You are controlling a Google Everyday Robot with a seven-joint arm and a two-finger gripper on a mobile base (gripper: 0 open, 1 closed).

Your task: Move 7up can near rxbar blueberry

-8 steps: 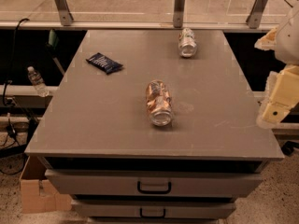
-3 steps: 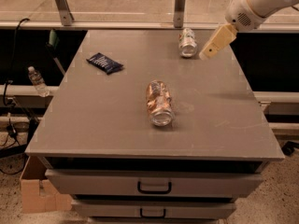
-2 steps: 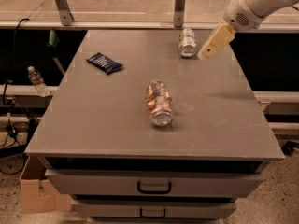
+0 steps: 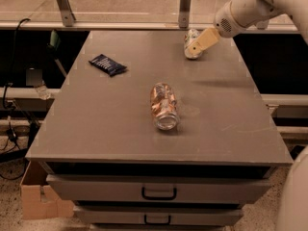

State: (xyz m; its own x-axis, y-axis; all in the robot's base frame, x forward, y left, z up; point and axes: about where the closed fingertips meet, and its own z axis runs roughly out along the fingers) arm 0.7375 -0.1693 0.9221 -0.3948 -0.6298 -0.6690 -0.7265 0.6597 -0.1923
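Observation:
The 7up can (image 4: 190, 34) lies on its side at the back right of the grey table (image 4: 96, 119). My gripper (image 4: 201, 42), cream-coloured at the end of the white arm, reaches in from the upper right and overlaps the can's right side, hiding part of it. I cannot tell if it touches the can. The rxbar blueberry (image 4: 108, 64), a flat navy wrapper, lies at the back left of the table, far from the can.
A larger orange-pink can (image 4: 163, 106) lies on its side at the table's middle. Two metal posts (image 4: 185, 6) stand behind the back edge. Drawers with handles (image 4: 159, 193) are under the tabletop. A cardboard box (image 4: 38, 196) sits on the floor at the left.
My gripper has come from beside the table's right edge up to the back right. Over the last second it has shifted slightly left, onto the 7up can. The cans and bar have not moved.

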